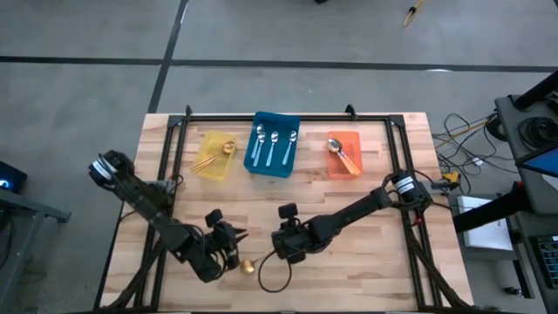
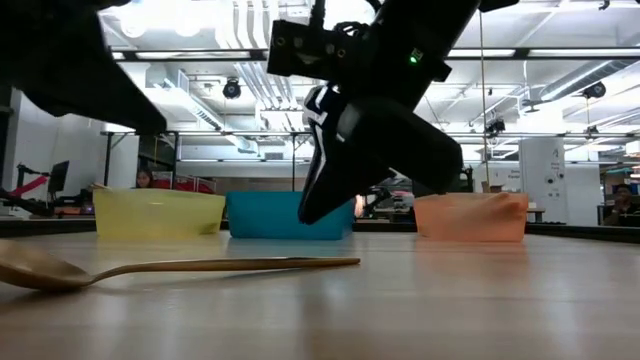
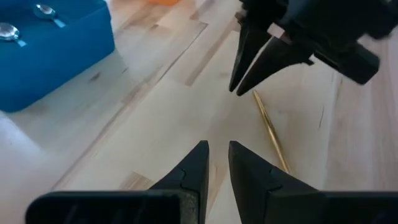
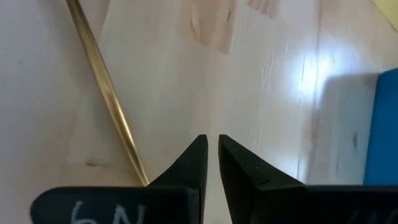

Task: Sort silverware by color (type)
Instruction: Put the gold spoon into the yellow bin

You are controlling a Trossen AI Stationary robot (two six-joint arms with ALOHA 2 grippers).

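While one gold spoon (image 1: 250,266) lies flat on the table (image 1: 366,270) near the front edge, the right gripper hovers just above it, the left one higher up. Right gripper (image 1: 281,253): fingers nearly closed, empty, beside the spoon's handle. Left gripper (image 1: 234,249): fingers nearly closed, empty. Yellow bin (image 1: 214,155) holds gold spoons, blue bin (image 1: 273,145) four blue-handled spoons, orange bin (image 1: 345,154) orange-handled spoons.

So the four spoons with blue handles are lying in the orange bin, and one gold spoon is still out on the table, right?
Not quite. The four blue-handled spoons lie in the blue bin, as the high view shows. The orange bin holds orange-handled ones. The rest is right: one gold spoon lies out on the table.
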